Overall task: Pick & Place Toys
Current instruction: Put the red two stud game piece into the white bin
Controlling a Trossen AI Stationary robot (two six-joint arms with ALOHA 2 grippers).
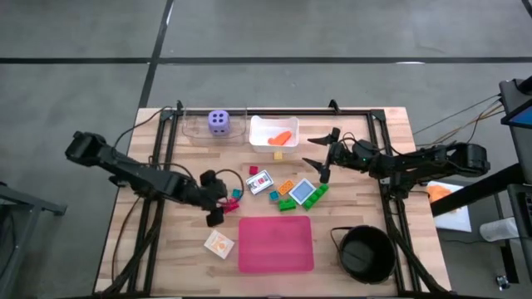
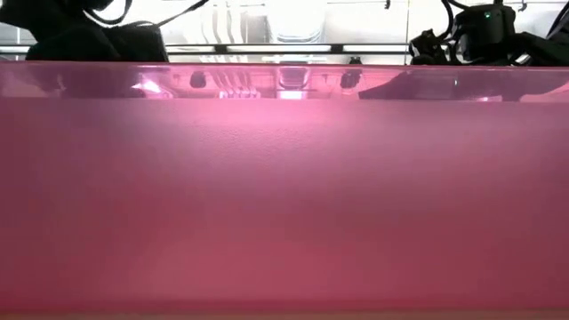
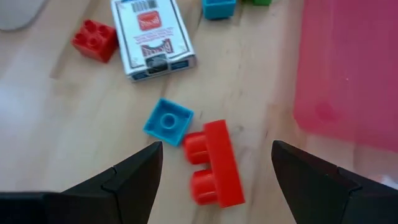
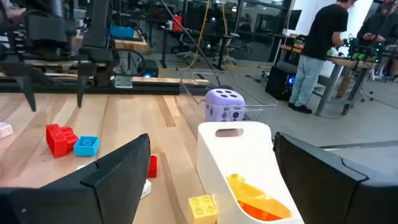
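My left gripper [image 1: 223, 199] is open and hovers over a red block [image 3: 214, 165] that lies on its side on the wood; its fingers stand on either side of the block and touch nothing. A teal block [image 3: 168, 120] lies next to it. A white card [image 3: 152, 37] and a second red block [image 3: 94, 40] lie farther off. My right gripper [image 1: 320, 154] is open and empty beside the white tub [image 4: 239, 158], which holds orange pieces. The purple die [image 1: 219, 122] sits at the far edge. A yellow block [image 1: 278, 154] lies near the tub.
The pink bin [image 1: 276, 242] lies at the near middle and fills the low view [image 2: 284, 196]. An orange card [image 1: 219, 243] lies left of it, and a black bowl [image 1: 366, 253] stands to its right. A blue card [image 1: 303, 193] and green blocks [image 1: 287, 203] lie mid-table. People stand in the room beyond.
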